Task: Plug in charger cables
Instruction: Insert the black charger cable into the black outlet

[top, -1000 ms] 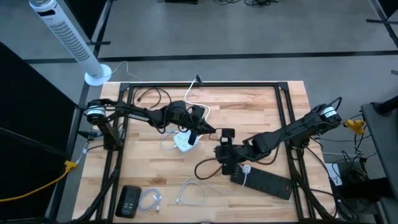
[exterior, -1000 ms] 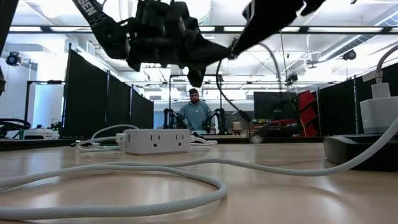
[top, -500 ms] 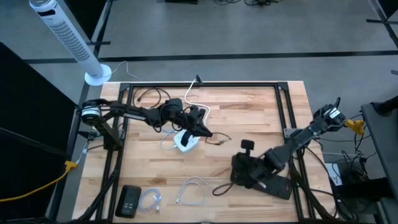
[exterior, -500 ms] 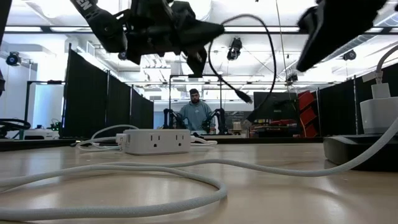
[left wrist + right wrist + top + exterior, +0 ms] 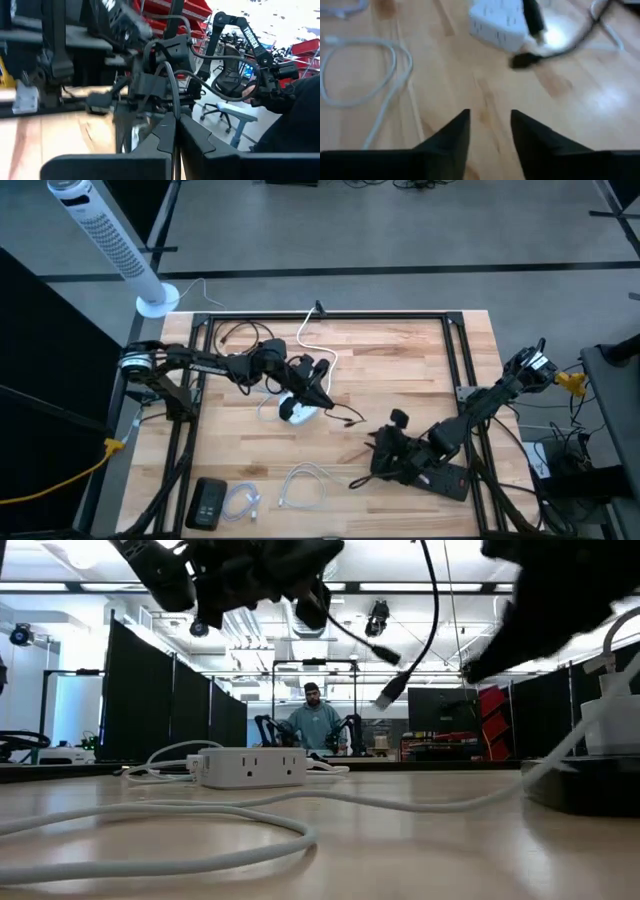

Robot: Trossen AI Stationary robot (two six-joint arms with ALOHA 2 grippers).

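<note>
High view: a thin black charger cable (image 5: 335, 409) hangs from the left tool (image 5: 312, 385), which is closed on it just above the white socket cube (image 5: 297, 409); its free plug (image 5: 388, 695) dangles clear of the table (image 5: 400, 370) between the two tools. The right tool (image 5: 385, 448), near the black power strip (image 5: 440, 477), has its fingers (image 5: 451, 137) parted and holds nothing. White cables (image 5: 305, 485) lie loose well beside it. Risk, as I judge it: the swinging plug may twist, so a grab from the right tool could miss or pinch the cord instead.
</note>
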